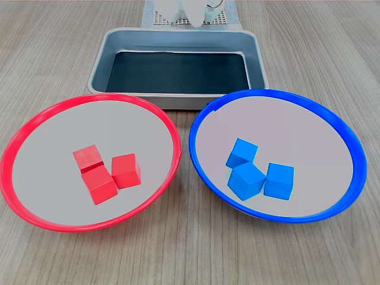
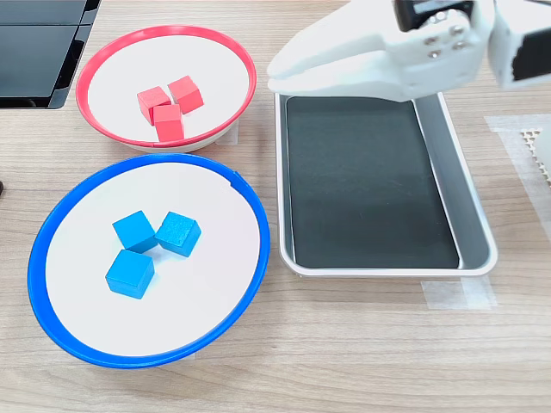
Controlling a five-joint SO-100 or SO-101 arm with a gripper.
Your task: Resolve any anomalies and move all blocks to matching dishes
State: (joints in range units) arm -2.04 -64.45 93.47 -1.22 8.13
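Red first: three red blocks (image 1: 105, 170) sit clustered near the middle of the red-rimmed dish (image 1: 35, 119), touching or nearly touching one another; in the first exterior view one leans against its neighbour and part of it is hidden. In the second exterior view the same cluster (image 2: 170, 107) lies in the red-rimmed dish (image 2: 86, 82) at that view's upper left.

Three blue blocks (image 1: 259, 171) rest in the blue-rimmed dish (image 1: 350, 142), also bunched together. In the second exterior view, two of the blue blocks (image 2: 153, 247) touch at an edge and the third sits just beside them, all inside the blue-rimmed dish (image 2: 47, 241). The two dishes stand side by side, rims close.

Silver metal tray (image 1: 101, 56) with a black bottom lies behind the dishes in the first exterior view; its near wall is partly covered by the dish rims. In the second exterior view the tray (image 2: 469, 198) is to the right of the dishes.

My gripper (image 2: 280, 76) hangs over the tray's far end in the second exterior view, white, pointing toward the red-rimmed dish, with nothing in it. The fingers read as one closed wedge from this angle; I cannot tell for sure whether they are parted. My arm is cut off at the frame's top right. In the first exterior view only a white scrap of me (image 1: 187, 10) shows at the top edge.
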